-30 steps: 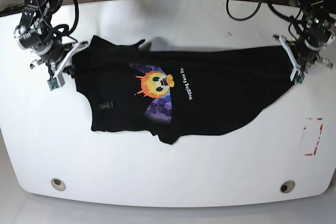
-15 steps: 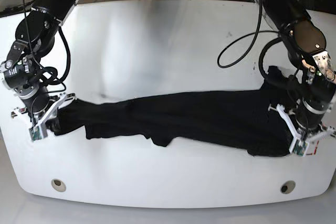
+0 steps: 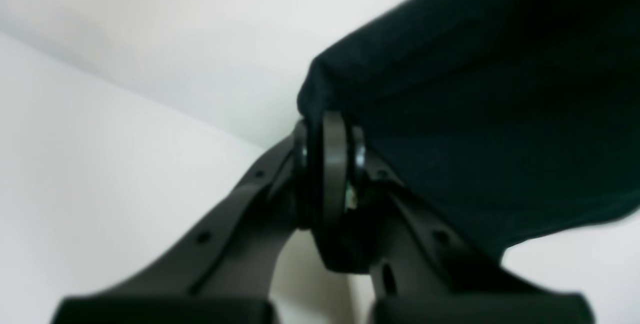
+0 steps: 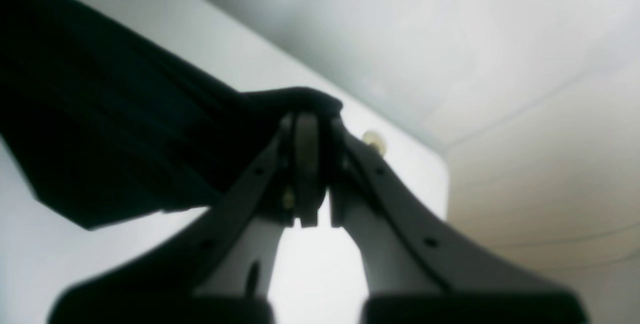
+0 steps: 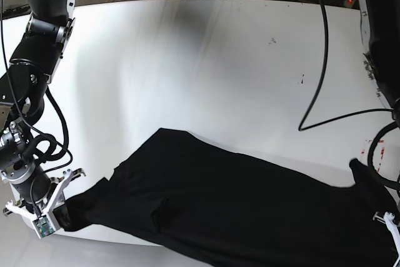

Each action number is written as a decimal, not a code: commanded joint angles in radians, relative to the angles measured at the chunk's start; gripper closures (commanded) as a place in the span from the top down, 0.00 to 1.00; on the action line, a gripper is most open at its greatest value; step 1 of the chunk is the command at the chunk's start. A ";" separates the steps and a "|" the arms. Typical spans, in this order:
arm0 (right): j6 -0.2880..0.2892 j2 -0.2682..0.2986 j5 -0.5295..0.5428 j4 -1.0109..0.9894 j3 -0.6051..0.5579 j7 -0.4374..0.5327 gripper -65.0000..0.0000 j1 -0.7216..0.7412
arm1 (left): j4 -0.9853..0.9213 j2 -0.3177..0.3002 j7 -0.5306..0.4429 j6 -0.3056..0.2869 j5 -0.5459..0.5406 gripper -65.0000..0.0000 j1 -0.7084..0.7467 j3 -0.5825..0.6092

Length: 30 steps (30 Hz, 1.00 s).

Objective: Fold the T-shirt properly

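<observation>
The black T-shirt (image 5: 237, 198) is held stretched in the air over the front of the white table (image 5: 206, 60), plain side up, no print showing. At the base view's lower left, my right gripper (image 5: 57, 215) is shut on one end of the cloth. Its wrist view shows the gripper (image 4: 307, 119) pinching a bunched black fold (image 4: 100, 139). In the left wrist view my left gripper (image 3: 327, 129) is shut on the shirt's other end (image 3: 475, 114). That gripper is mostly cut off at the base view's lower right corner.
Black cables (image 5: 319, 60) hang over the table's right side beside the left arm (image 5: 381, 42). A red tape mark (image 5: 380, 149) sits at the right edge. A round table grommet (image 4: 374, 140) shows beyond the right gripper.
Both grippers have moved from the table's back toward its front edge, dragging the shirt with them. The graphic side seen a second ago no longer shows.
</observation>
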 commanded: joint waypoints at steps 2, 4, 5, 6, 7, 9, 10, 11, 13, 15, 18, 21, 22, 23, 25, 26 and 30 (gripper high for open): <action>-0.005 0.032 -0.012 0.013 0.007 0.007 0.00 0.034 | 0.035 -0.058 -0.013 0.007 -0.051 0.00 -0.045 0.051; -0.005 0.034 -0.011 0.013 0.007 0.007 0.00 0.025 | 0.062 -0.076 -0.009 0.007 -0.086 0.00 -0.022 0.060; -0.005 0.034 -0.011 0.013 0.007 0.007 0.00 0.014 | 0.074 -0.092 0.000 0.007 -0.105 0.00 0.021 0.062; -0.005 0.034 -0.011 0.013 0.009 0.007 0.00 -0.009 | 0.086 -0.102 0.004 0.007 -0.121 0.00 0.059 0.062; -0.005 0.034 -0.011 0.013 0.009 0.007 0.00 -0.030 | 0.095 -0.107 0.004 0.007 -0.132 0.00 0.093 0.062; -0.005 0.031 -0.011 0.025 0.009 0.009 0.00 -0.078 | 0.117 -0.110 0.004 0.007 -0.155 0.00 0.178 0.062; -0.005 0.026 -0.011 0.035 0.010 0.010 0.00 -0.099 | 0.124 -0.113 0.004 0.007 -0.164 0.00 0.217 0.062; -0.005 0.026 -0.011 0.053 0.018 0.010 0.00 -0.139 | 0.140 -0.113 0.004 0.007 -0.174 0.00 0.279 0.060; -0.005 0.022 -0.009 0.074 0.049 0.012 0.00 -0.199 | 0.155 -0.113 0.003 0.007 -0.180 0.00 0.356 0.054; -0.005 -0.011 -0.009 0.084 0.076 0.012 0.00 -0.254 | 0.169 -0.113 0.003 0.007 -0.180 0.00 0.461 0.037; 0.017 -0.029 -0.009 0.098 0.101 0.010 0.00 -0.318 | 0.184 -0.112 0.003 0.007 -0.178 0.00 0.601 0.019; 0.029 -0.034 -0.009 0.098 0.116 0.010 0.00 -0.391 | 0.190 -0.108 0.001 0.007 -0.175 0.00 0.719 -0.003; 0.029 -0.034 -0.009 0.099 0.122 0.010 0.00 -0.420 | 0.190 -0.108 0.001 0.007 -0.175 0.00 0.768 -0.012; 0.029 -0.034 -0.009 0.099 0.124 0.010 0.00 -0.437 | 0.190 -0.108 0.001 0.007 -0.175 0.00 0.802 -0.019; 0.032 -0.040 -0.009 0.098 0.147 0.012 0.00 -0.483 | 0.189 -0.108 0.001 0.007 -0.175 0.00 0.882 -0.038; 0.040 -0.050 -0.009 0.098 0.162 0.012 0.00 -0.506 | 0.189 -0.108 -0.002 0.007 -0.175 0.00 0.916 -0.044; 0.071 -0.080 -0.009 0.096 0.197 0.009 0.00 -0.576 | 0.189 -0.107 -0.051 0.007 -0.174 0.00 1.028 -0.047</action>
